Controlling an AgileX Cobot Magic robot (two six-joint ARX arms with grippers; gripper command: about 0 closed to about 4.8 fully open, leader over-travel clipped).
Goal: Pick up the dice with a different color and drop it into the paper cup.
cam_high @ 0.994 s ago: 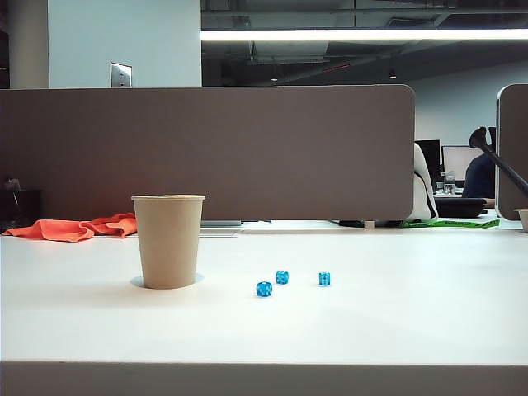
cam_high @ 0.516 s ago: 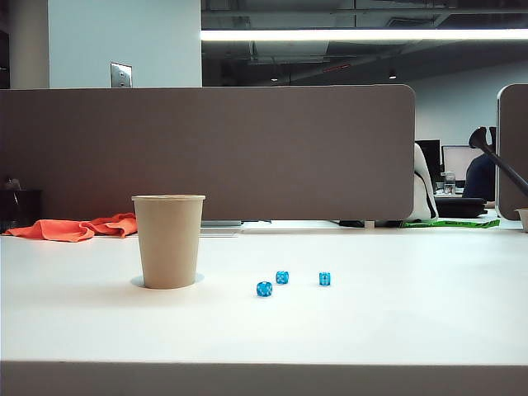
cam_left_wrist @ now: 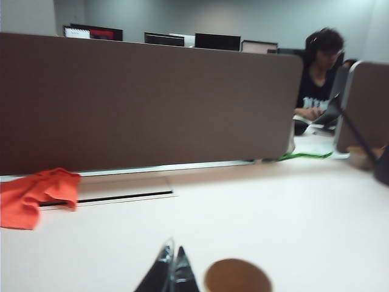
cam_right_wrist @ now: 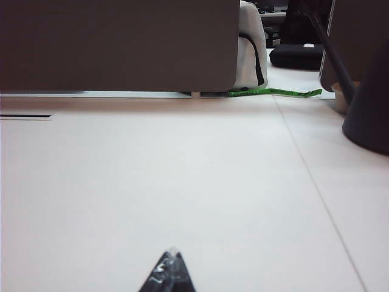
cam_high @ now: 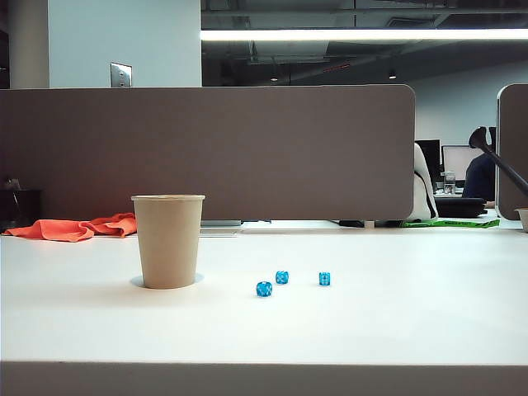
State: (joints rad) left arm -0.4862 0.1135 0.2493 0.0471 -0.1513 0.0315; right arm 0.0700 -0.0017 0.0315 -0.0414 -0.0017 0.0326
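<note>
White table [cam_high: 396, 330] holding an upright paper cup [cam_high: 168, 241], three blue dice [cam_high: 281, 277] just right of it, orange cloth [cam_high: 74, 228] behind.

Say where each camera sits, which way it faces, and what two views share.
Exterior: low at the table's near edge, facing cup, three blue dice and divider; no arm shows.
Left wrist: behind shut left pincer, level, over the cup rim toward the divider.
Right wrist: behind shut right pincer, level, over bare table.
Shared: orange cloth.
</note>
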